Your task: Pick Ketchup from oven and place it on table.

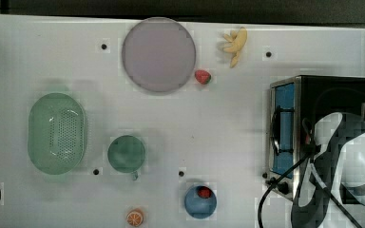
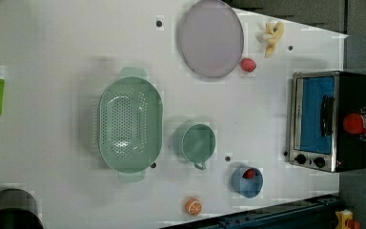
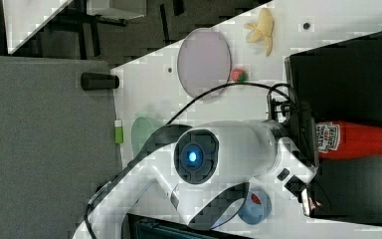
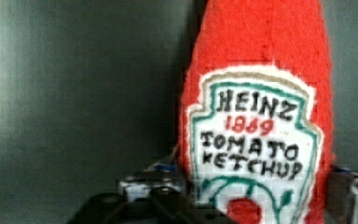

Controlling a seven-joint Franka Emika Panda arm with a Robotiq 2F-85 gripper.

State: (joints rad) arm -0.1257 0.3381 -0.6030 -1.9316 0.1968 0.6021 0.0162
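The Ketchup (image 4: 256, 93), a red bottle with a white shield label, lies on its side on the black top of the oven (image 2: 314, 114), seen in the left view as a red end (image 2: 355, 123). In the right view the Ketchup (image 3: 358, 139) pokes out past my white arm over the oven's roof (image 3: 348, 69). My gripper (image 4: 249, 186) straddles the bottle low down, one finger (image 4: 144, 184) against each side, shut on it. The oven (image 1: 285, 95) sits at the top view's right, glass door closed, on the white table (image 1: 218, 118).
On the table lie a purple plate (image 1: 158, 53), a banana (image 1: 235, 42), a strawberry (image 1: 202, 76), a green colander (image 1: 57, 133), a green cup (image 1: 126, 153), a blue bowl (image 1: 200, 201) and an orange half (image 1: 135, 217). A cable hangs off my arm (image 1: 342, 156).
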